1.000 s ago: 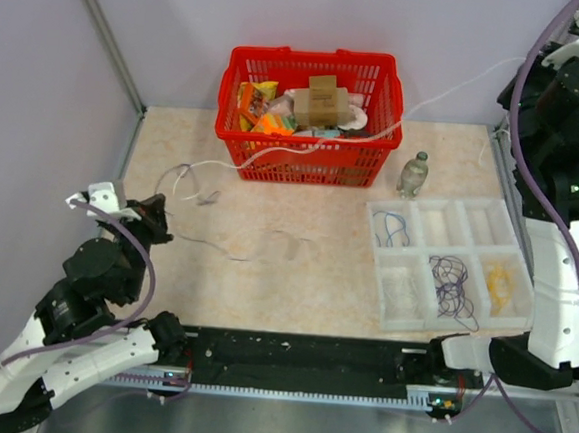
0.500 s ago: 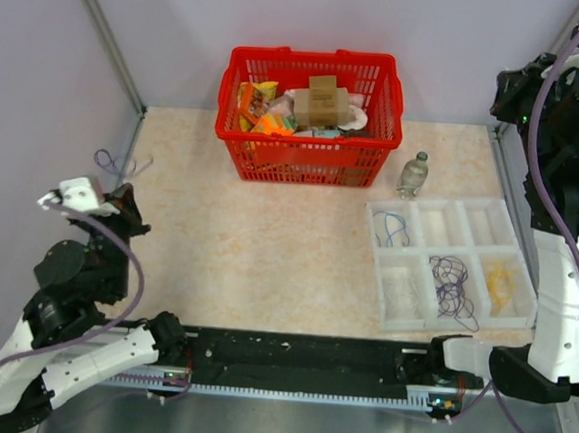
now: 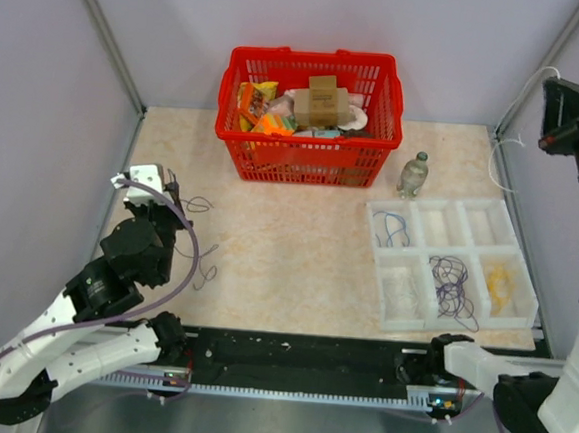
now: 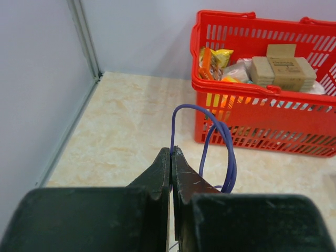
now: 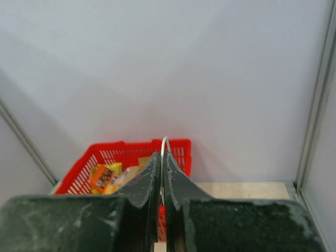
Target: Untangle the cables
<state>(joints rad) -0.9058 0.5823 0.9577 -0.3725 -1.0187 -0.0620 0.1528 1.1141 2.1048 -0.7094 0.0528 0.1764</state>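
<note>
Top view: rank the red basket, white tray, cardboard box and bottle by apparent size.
Largest, tied: red basket and white tray, too alike to rank.
Then: cardboard box.
Smallest: bottle.

Cables lie in tray, basket behind (bottle between).

- Basket: glossy red plastic lattice.
- Table: matt, smooth, beige stone look.
- Tray: translucent white plastic.
- Box in the basket: matt brown cardboard.
- Bottle: clear plastic.
- Purple cable, white cable: smooth, slightly shiny sheaths.
- Left gripper: dark matt plastic, faintly scuffed.
</note>
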